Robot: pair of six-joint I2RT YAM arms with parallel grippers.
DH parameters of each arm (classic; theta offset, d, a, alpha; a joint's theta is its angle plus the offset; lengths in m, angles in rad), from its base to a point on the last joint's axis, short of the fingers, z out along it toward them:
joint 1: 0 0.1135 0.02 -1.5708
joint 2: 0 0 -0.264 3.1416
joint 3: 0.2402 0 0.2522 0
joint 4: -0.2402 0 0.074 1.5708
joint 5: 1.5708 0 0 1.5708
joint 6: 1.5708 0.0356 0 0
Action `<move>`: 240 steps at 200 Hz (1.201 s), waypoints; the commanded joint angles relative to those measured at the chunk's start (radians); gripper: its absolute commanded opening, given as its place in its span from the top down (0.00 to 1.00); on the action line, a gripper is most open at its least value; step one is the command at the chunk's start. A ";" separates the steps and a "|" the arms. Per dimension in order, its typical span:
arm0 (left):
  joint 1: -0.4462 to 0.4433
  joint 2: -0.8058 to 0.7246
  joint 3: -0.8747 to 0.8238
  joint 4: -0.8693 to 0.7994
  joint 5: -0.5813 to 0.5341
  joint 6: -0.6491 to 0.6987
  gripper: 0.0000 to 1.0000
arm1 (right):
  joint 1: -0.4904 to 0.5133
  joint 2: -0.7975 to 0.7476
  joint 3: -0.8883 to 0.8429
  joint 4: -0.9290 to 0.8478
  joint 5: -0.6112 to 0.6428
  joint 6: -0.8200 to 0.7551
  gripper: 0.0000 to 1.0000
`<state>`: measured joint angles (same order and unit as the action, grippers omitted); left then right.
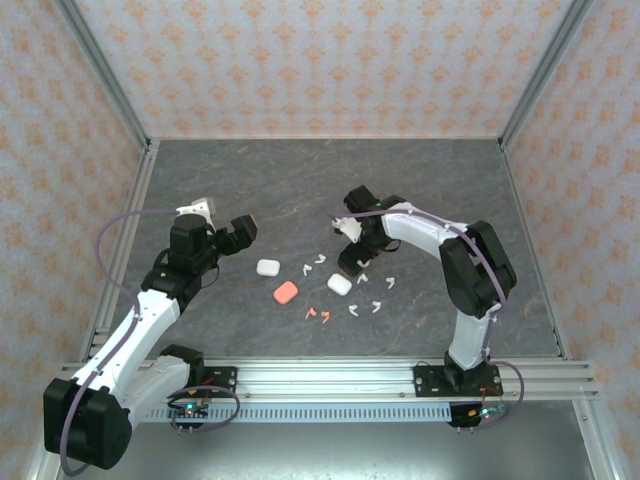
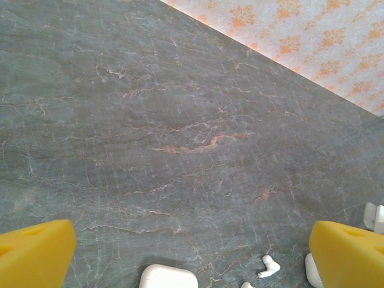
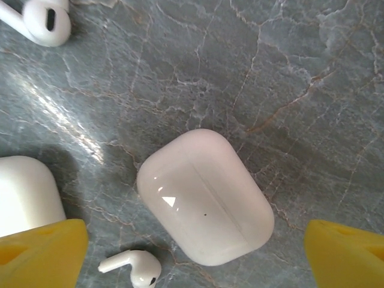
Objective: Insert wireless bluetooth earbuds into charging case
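**Right hand** [image 3: 193, 252]. Spread wide, pinching nothing, with a yellow fingertip [image 3: 42, 255] at each side.
- Position: poised directly over a closed white charging case [image 3: 204, 198]. The case lies flat on the worktop between the fingers and touches neither.
- Purpose, as judged: lined up to straddle the case, probably to grip or steady it before the lid is opened.

**Near the right hand.**
- One white earbud [image 3: 132, 267] lies just beside the case, close to one fingertip.
- Another white earbud [image 3: 45, 21] lies well apart from the case.
- A second white case [image 3: 24, 192] is partly hidden behind a fingertip.

**Left hand** [image 2: 192, 255]. Spread and empty, held above bare worktop.
- A third white case [image 2: 168, 277] lies low between its fingers, untouched.
- Purpose, as judged: standing by, out of the other arm's way.

**Outlying, overhead view.**
- Small white earbuds lie scattered loose on the worktop [image 1: 300, 180] between the two arms.
- Two pink earbuds [image 1: 325, 318] sit nearer the arm bases, near a pink case [image 1: 286, 292].
- Every case appears closed and no earbud is seated in one. The task is judged to be at its opening step.
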<state>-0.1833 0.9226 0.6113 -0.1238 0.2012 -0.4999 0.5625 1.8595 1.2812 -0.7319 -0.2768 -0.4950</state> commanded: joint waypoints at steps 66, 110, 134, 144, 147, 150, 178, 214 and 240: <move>-0.001 -0.005 -0.015 -0.022 -0.024 0.001 0.00 | 0.022 0.079 0.051 -0.025 0.065 -0.039 0.21; -0.002 -0.008 -0.018 -0.016 -0.019 0.002 0.00 | 0.021 0.072 0.032 -0.038 0.050 -0.038 0.28; -0.002 -0.012 -0.019 -0.010 -0.018 0.001 0.00 | 0.021 0.054 0.015 -0.040 0.045 -0.033 0.29; -0.002 -0.011 -0.019 -0.011 -0.020 0.001 0.00 | 0.021 0.046 0.008 -0.040 0.048 -0.030 0.30; -0.002 -0.012 -0.019 -0.011 -0.019 0.001 0.00 | 0.022 0.045 0.007 -0.040 0.049 -0.029 0.31; -0.002 -0.012 -0.019 -0.011 -0.020 0.001 0.00 | 0.021 0.044 0.005 -0.041 0.051 -0.029 0.31; -0.002 -0.008 -0.017 -0.012 -0.018 0.001 0.00 | 0.021 0.042 -0.007 -0.041 0.050 -0.025 0.33; -0.002 -0.010 -0.013 -0.015 -0.014 0.000 0.00 | 0.020 0.044 -0.018 -0.023 0.059 -0.020 0.40; -0.002 -0.010 -0.009 -0.022 -0.014 0.005 0.00 | 0.021 0.041 -0.022 -0.015 0.072 -0.020 0.47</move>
<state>-0.1833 0.9226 0.6006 -0.1238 0.2016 -0.5003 0.5800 1.9217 1.2835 -0.7330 -0.2356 -0.5171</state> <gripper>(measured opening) 0.999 0.562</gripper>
